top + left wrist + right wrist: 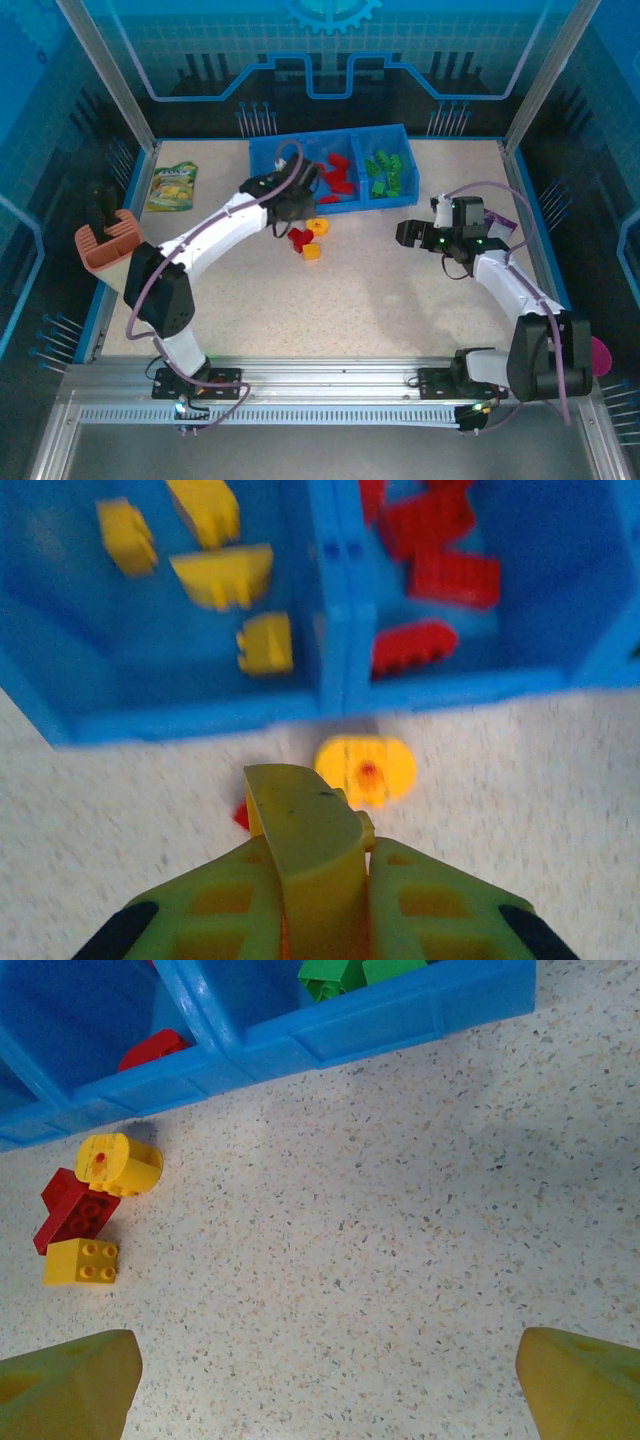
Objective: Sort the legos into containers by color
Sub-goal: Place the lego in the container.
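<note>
We see the left gripper (pixel 315 842) with its jaws drawn tight on a curved yellow lego (pixel 300 815), which stands up between the 2 fingers (pixel 200 905). In the top view this gripper sits just in front of the near wall of the blue tray (pixel 200 720), about where the left and middle compartments meet. The tray has 3 compartments. The left one holds 4 yellow legos (pixel 222 575), the middle one holds red legos (pixel 455 575), and the right one holds green legos (pixel 388 172). 3 loose pieces lie on the table (pixel 400 310) near the tray's front wall. A round yellow lego (pixel 118 1163) lies closest to the tray, a red lego (pixel 75 1210) touches it, and a square yellow lego (pixel 80 1260) with 4 studs sits just beside the red one's near end. The right gripper (pixel 325 1390) is well apart from these pieces, off to their right, with its jaws spread wide and only bare speckled table between them, so it holds nothing. We also note a green snack packet (pixel 172 187) left of the tray and a salmon holder (pixel 108 245) at the table's left edge.
</note>
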You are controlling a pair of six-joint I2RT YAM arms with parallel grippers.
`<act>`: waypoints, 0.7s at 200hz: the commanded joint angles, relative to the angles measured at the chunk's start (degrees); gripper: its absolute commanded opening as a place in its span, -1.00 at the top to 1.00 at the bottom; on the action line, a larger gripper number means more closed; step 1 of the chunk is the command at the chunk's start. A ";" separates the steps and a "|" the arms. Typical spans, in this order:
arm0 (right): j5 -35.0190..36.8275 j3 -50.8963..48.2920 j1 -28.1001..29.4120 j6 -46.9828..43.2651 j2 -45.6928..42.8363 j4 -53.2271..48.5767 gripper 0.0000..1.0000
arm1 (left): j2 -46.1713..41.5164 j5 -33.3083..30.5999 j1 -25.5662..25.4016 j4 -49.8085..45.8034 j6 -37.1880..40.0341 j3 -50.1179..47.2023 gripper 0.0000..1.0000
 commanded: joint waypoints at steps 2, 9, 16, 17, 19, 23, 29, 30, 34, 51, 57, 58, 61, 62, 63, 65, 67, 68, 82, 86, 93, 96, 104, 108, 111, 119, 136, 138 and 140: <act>-1.52 -0.31 -0.15 0.49 0.55 0.99 -0.95 | 2.66 -2.30 3.99 3.77 5.23 4.96 0.61; -1.44 -0.29 -0.14 0.40 0.43 0.89 -0.95 | 4.35 -1.94 5.18 4.55 5.46 6.39 0.61; -1.35 -0.38 -0.14 0.33 0.31 0.77 -0.95 | 6.42 -1.27 6.37 5.70 5.56 7.60 0.61; -1.30 -0.35 -0.14 0.32 0.27 0.70 -0.95 | 6.69 -1.19 6.56 5.86 5.57 7.79 0.61; -1.23 -0.43 -0.15 0.27 0.25 0.65 -0.96 | 7.22 -1.06 6.77 6.18 5.58 8.15 0.61; -1.13 -0.46 -0.15 0.22 0.16 0.56 -0.96 | 8.39 -0.82 7.41 6.59 5.48 8.98 0.61; -1.09 -0.45 -0.15 0.22 0.13 0.54 -0.96 | 10.31 -0.08 8.26 7.20 5.60 10.36 0.61; -1.08 -0.42 -0.15 0.17 0.10 0.54 -0.96 | 10.61 0.07 8.39 7.27 5.63 10.62 0.61; -1.01 -0.39 -0.14 0.13 -0.01 0.46 -0.96 | 11.97 0.29 8.83 7.61 5.79 11.54 0.61; -1.13 -0.23 -0.14 -0.04 -0.09 0.06 -0.97 | 18.43 1.54 10.59 6.97 5.85 17.73 0.61; -1.17 -0.07 -0.14 -0.19 -0.15 -0.14 -0.97 | 20.85 2.15 11.13 6.53 5.76 20.01 0.61; -1.17 -0.06 -0.15 -0.29 -0.13 -0.19 -0.97 | 21.24 2.20 11.18 6.45 5.71 20.41 0.61; -1.10 0.00 -0.14 -0.32 -0.22 -0.29 -0.97 | 22.36 2.35 11.42 6.26 5.61 21.59 0.61; -1.09 0.06 -0.14 -0.36 -0.21 -0.36 -0.97 | 22.66 2.34 11.50 6.19 5.59 21.99 0.61; -1.09 0.05 -0.15 -0.42 -0.20 -0.39 -0.97 | 23.02 2.33 11.55 6.10 5.58 22.19 0.61; -1.06 0.09 -0.13 -0.40 -0.29 -0.48 -0.97 | 23.69 2.48 11.69 6.00 5.49 22.98 0.61; -1.01 0.14 -0.14 -0.46 -0.35 -0.57 -0.97 | 24.30 2.61 11.79 5.97 5.49 23.66 0.61; -0.96 0.13 -0.15 -0.47 -0.36 -0.63 -0.97 | 24.64 2.64 11.86 5.95 5.49 23.99 0.61; -0.38 0.08 -0.15 -0.80 -0.77 -1.25 -0.98 | 28.74 3.37 12.58 5.32 5.19 28.20 0.61; -0.24 0.13 -0.15 -0.90 -0.84 -1.34 -0.98 | 29.79 3.59 12.76 4.91 4.94 29.46 0.61; -0.04 0.09 -0.15 -1.01 -0.96 -1.54 -0.98 | 31.29 4.01 12.98 4.38 4.74 31.37 0.61; 0.04 0.05 -0.15 -1.08 -1.06 -1.59 -0.98 | 31.98 4.24 13.07 4.16 4.69 32.08 0.61; 0.23 0.07 -0.15 -1.19 -1.07 -1.79 -0.99 | 33.35 4.43 13.25 3.52 4.53 33.83 0.61; 0.31 0.06 -0.13 -1.19 -0.97 -1.83 -0.99 | 33.83 4.56 13.21 3.26 4.38 34.39 0.60; 0.32 0.04 -0.15 -1.24 -0.98 -1.90 -0.99 | 34.11 4.67 13.30 3.26 4.42 34.68 0.61; 0.37 0.13 -0.15 -1.27 -0.81 -1.92 -0.99 | 34.61 4.70 13.35 3.30 4.35 35.12 0.59; 0.32 0.28 -0.14 -1.32 -0.37 -1.92 -0.99 | 34.90 4.87 13.35 3.60 4.27 35.01 0.54; 0.32 0.36 -0.12 -1.29 -0.31 -1.85 -0.99 | 34.90 4.94 13.35 3.64 4.24 34.97 0.53; 0.30 0.36 -0.14 -1.32 -0.22 -1.84 -0.99 | 34.90 4.98 13.37 3.58 4.25 34.96 0.52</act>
